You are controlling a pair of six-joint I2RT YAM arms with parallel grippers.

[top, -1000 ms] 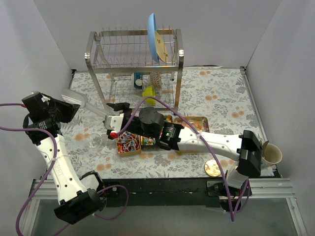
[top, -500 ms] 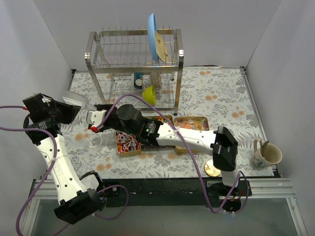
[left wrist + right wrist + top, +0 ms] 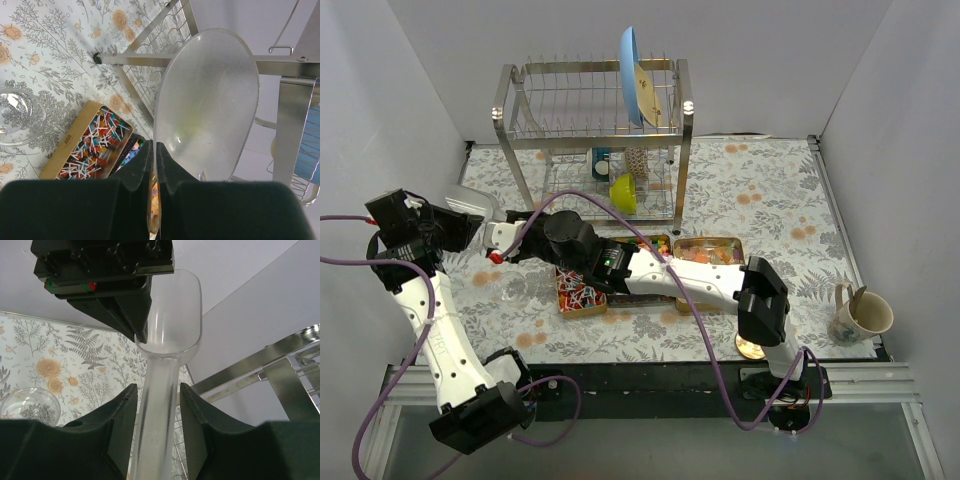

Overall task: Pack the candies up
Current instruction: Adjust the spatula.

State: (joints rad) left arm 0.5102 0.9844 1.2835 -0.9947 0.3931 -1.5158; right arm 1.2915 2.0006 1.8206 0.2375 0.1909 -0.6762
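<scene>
My left gripper (image 3: 154,150) is shut on the rim of a clear plastic scoop (image 3: 206,107), held in the air at the left of the table (image 3: 470,203). My right gripper (image 3: 157,386) is open, with one finger on each side of the scoop's handle (image 3: 156,415) and a small gap on both sides; it also shows in the top view (image 3: 493,243). The candies lie in tins: lollipops with white sticks, also in the left wrist view (image 3: 90,147), and orange wrapped ones (image 3: 710,253). A middle tin is mostly hidden under my right arm.
A glass bowl (image 3: 515,290) sits left of the tins. A steel dish rack (image 3: 590,120) with a blue plate stands behind. A round gold lid (image 3: 752,347) lies near the front edge, and a mug (image 3: 862,316) stands at the right.
My right arm has swung left from above the tins, and its gripper now straddles the scoop's handle. My left gripper has kept hold of the scoop and barely moved.
</scene>
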